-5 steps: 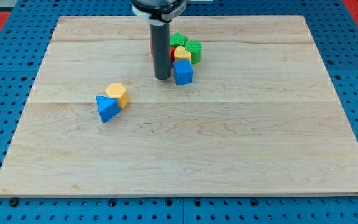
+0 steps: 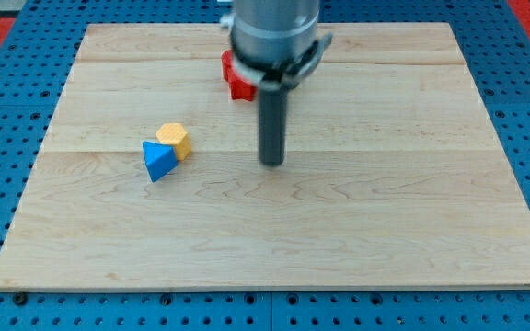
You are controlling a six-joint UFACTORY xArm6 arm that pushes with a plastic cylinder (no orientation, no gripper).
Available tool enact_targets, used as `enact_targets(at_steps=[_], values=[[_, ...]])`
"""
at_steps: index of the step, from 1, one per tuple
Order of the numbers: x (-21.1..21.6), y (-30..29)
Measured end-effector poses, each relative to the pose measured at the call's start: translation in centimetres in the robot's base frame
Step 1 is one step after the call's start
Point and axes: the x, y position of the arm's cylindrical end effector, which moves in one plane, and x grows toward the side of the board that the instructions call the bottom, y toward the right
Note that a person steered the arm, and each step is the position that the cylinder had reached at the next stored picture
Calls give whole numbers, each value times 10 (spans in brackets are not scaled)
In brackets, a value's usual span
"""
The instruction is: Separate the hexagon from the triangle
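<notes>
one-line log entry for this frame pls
tip: right of pair, apart | yellow hexagon touching blue triangle | red block partly hidden | separation: not done

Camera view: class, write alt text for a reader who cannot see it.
A yellow hexagon and blue triangle touch on a wooden board. The dark rod's tip is moving, to their right in the view, apart from them. A red block shows behind the rod.
</notes>
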Motion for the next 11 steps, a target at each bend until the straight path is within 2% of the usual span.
enact_targets(at_steps=[1, 2, 4, 5, 6, 7, 8, 9, 10, 11], values=[[1, -111], [-21, -161], [-30, -66], [-66, -59], [-50, -66], [-45, -131], [-94, -181], [-122, -158], [-122, -210], [-149, -269]])
